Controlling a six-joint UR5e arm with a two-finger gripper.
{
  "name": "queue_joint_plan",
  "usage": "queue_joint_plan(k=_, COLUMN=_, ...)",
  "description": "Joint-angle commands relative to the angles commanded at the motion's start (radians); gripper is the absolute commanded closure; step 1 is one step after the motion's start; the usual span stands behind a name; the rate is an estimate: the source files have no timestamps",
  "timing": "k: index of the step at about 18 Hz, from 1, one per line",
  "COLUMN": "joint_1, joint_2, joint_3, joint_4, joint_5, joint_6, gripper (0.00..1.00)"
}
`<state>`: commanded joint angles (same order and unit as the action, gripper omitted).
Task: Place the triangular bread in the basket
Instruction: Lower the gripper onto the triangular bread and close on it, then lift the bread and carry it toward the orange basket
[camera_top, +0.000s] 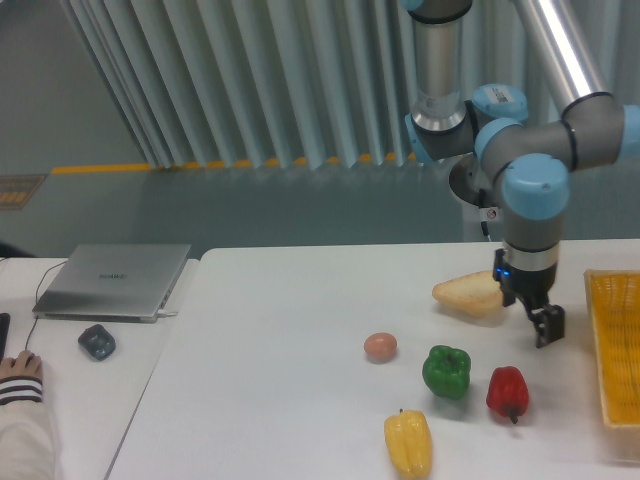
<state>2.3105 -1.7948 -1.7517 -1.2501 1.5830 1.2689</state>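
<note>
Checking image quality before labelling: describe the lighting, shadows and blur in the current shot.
Fixed camera: even, soft light; the pale tan wedge of bread, the green pepper and the black two-finger gripper cast only faint shadows; the image looks slightly soft overall, no motion smear; the yellow-orange woven basket is cut by the right edge.
</note>
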Motion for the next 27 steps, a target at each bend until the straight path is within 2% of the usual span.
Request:
queue_joint_plan(k=4, joint_1=-0.055, joint_2=-0.003, joint_3=-0.040, joint_4=0.004, joint_5=0.058, joint_6=-0.065, gripper=0.00)
queue_joint_plan(k=12, joint_1=-0.091, joint_2=-0.002, joint_3=-0.095, joint_4=0.009, joint_5=0.097, joint_6=-0.086, gripper=0.00)
queue_joint_plan(k=16, joint_1=-0.114, joint_2=-0.021, joint_3=-0.100, joint_4=0.009, joint_5=0.143, joint_6=-0.086, gripper=0.00)
queue_joint_plan(k=17, joint_1=-0.114, joint_2=-0.028, joint_3=-0.095, joint_4=0.008, joint_5=0.146, joint_6=-0.086, gripper=0.03)
queue_joint_plan(k=20, joint_1=-0.114, joint_2=-0.037, joint_3=-0.080, joint_4=0.006, joint_5=0.147, joint_6=-0.089, gripper=0.42)
queue_joint_plan(k=23, joint_1=-0.109, joint_2=-0.038, joint_3=-0.066, joint_4=-0.006, joint_5=0.147, joint_6=-0.089, gripper=0.77)
queue_joint_plan(k=24, joint_1=-0.106, joint_2=-0.037, joint_3=-0.065, joint_4=-0.009, joint_5=0.149, joint_6=-0.089, gripper=0.86)
queue_joint_plan(k=27, joint_1=-0.098, joint_2=-0.040, joint_3=-0.014, joint_4=-0.090, joint_5=0.149, joint_6=-0.085, gripper=0.95)
